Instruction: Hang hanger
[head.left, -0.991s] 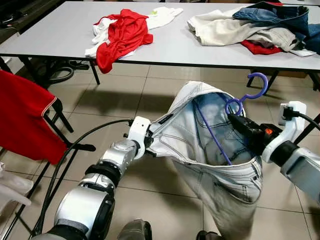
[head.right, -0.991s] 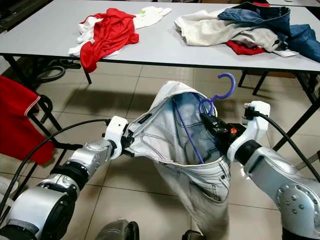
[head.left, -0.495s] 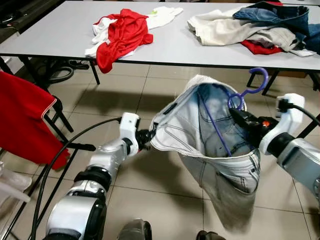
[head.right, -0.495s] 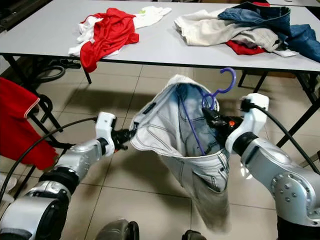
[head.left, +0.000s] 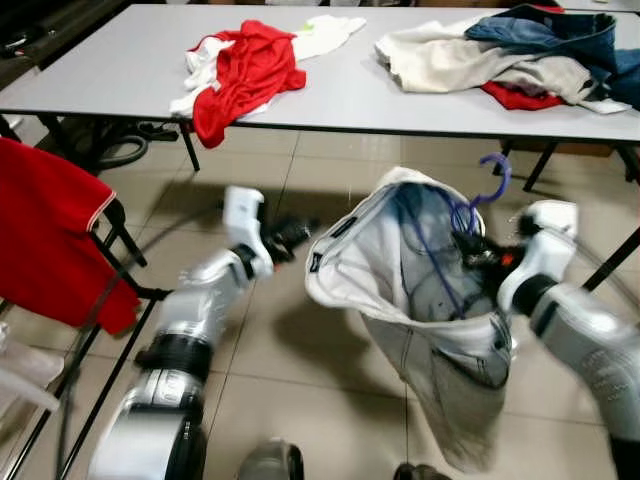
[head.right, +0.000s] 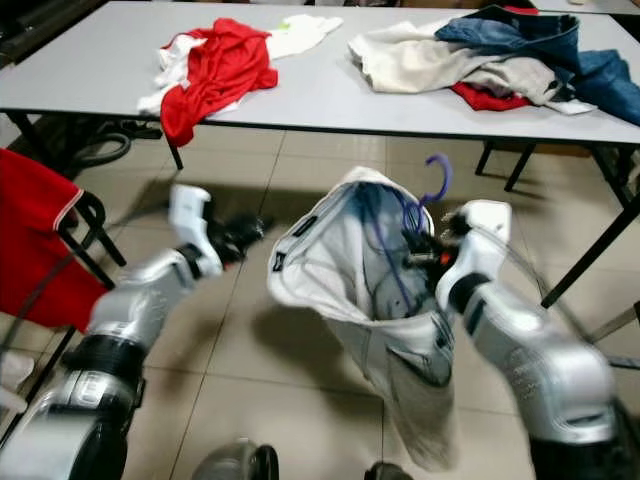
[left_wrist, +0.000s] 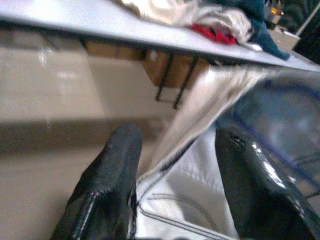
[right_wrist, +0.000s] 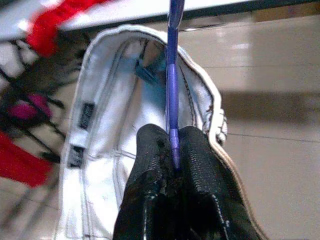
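Note:
Pale washed jeans (head.left: 390, 260) hang waist-up over the tiled floor on a purple hanger (head.left: 493, 180), whose hook sticks out above the waistband. My right gripper (head.left: 468, 248) is at the right side of the waistband, shut on the hanger. In the right wrist view the fingers (right_wrist: 150, 150) are pinched on the purple rod (right_wrist: 172, 75). My left gripper (head.left: 290, 232) is to the left of the jeans, apart from the waistband and open. In the left wrist view its fingers (left_wrist: 117, 165) stand wide apart, with the denim edge (left_wrist: 200, 115) beyond them.
A grey table (head.left: 120, 70) stands ahead with a red shirt (head.left: 245, 70) and a pile of clothes (head.left: 500, 55) on it. A red garment (head.left: 50, 230) hangs on a black rack at the left. Table legs stand behind the jeans.
My left gripper has let go of the waistband and drawn back up and to the left. The jeans now hang from the hanger alone. Both arms are blurred with motion.

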